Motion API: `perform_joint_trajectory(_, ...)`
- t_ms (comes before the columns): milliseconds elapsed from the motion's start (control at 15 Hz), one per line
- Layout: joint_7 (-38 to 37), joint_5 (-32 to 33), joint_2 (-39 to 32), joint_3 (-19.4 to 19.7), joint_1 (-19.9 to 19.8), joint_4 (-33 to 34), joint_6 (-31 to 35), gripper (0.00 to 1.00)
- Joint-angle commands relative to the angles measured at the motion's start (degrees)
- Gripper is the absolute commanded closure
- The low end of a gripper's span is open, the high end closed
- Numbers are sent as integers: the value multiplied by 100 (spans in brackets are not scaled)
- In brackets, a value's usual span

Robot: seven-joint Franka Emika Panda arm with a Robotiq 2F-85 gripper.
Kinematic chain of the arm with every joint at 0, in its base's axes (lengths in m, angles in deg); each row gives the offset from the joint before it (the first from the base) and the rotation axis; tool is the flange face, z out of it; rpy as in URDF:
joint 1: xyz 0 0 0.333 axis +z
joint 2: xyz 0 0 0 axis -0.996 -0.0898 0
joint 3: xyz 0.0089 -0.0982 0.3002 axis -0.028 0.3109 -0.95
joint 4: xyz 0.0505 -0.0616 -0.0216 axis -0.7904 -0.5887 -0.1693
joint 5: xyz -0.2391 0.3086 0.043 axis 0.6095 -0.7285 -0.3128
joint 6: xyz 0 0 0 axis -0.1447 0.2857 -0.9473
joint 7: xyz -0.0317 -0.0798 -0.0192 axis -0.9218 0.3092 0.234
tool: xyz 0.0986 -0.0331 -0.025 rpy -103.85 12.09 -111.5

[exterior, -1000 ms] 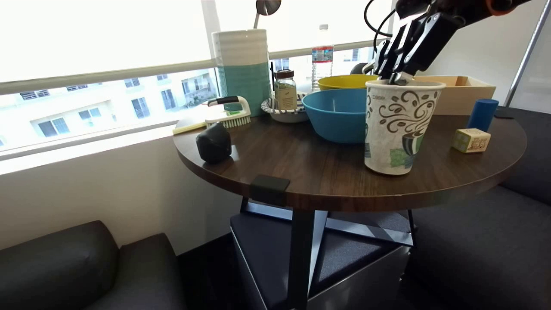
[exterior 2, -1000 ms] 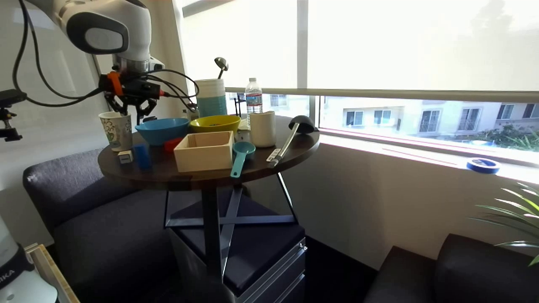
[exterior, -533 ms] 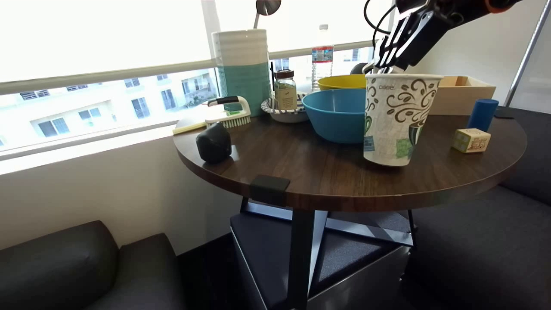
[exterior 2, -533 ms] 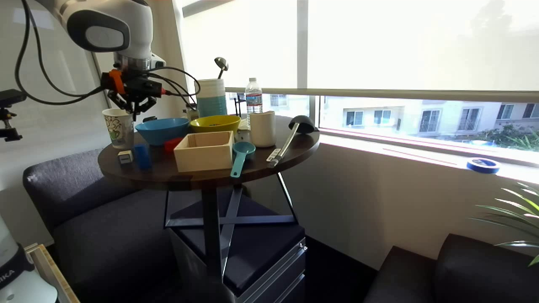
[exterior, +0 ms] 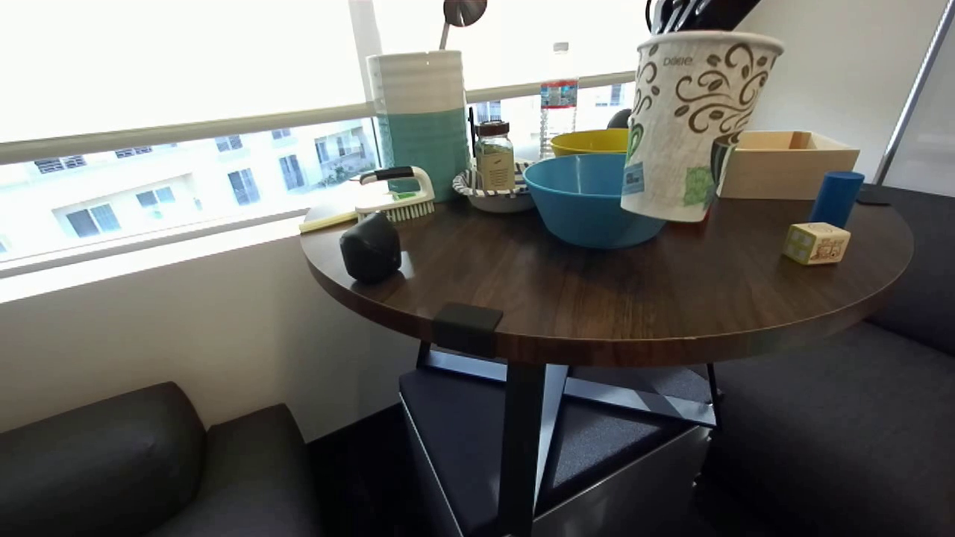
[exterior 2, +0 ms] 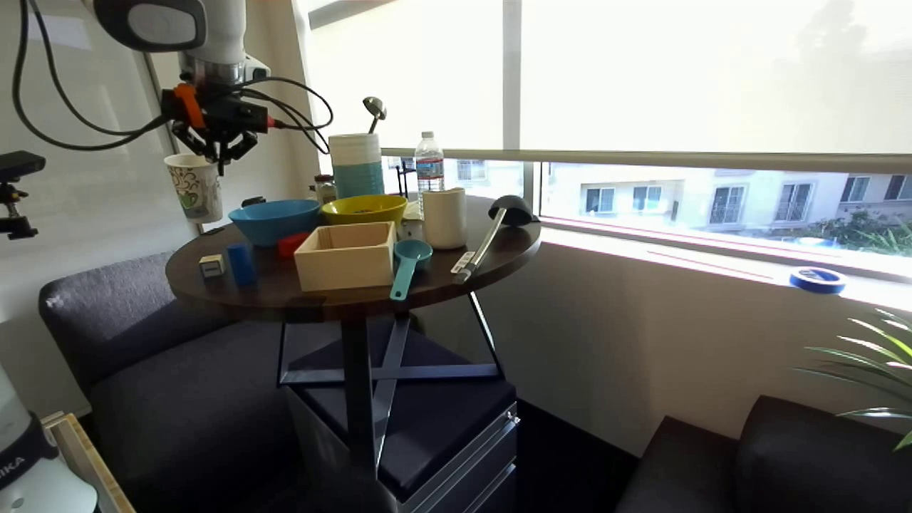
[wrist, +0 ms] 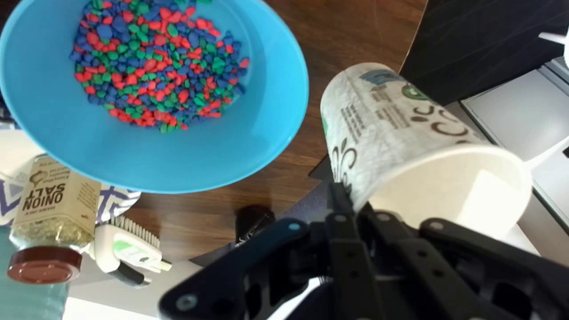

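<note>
Arm (exterior 2: 228,30), one, white with dark cover, between 10 and 11 o'clock in an exterior view, cropped by the top edge. Wrist (exterior 2: 214,70), one, metal-collared, hanging toward 6 o'clock. Gripper (exterior 2: 220,160), one, black, orange band (exterior 2: 189,105) at its 10 o'clock; fingers (wrist: 350,253) close together, pinching, pointing toward 6 o'clock there, toward 12 in the wrist view. Base (exterior 2: 53,490), one, white, dark-banded, cropped, at 8 o'clock in an exterior view.

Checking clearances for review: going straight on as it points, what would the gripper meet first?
Probably the tabletop beside the blue bowl; the gripper holds the paper cup, which may touch first. Depth is unclear.
</note>
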Motion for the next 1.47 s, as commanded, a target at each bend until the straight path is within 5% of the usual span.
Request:
perform_joint_trajectory(0,2,-59,185,49,-17,295,-209,99)
perform_joint_trajectory(400,382,281,130,8,-58,524,340,99)
perform_joint_trajectory(933,2025,250,271,419,70,81,1430,99)
perform_joint_trajectory(1400,1835,293,146,417,-16,165,1345,99)
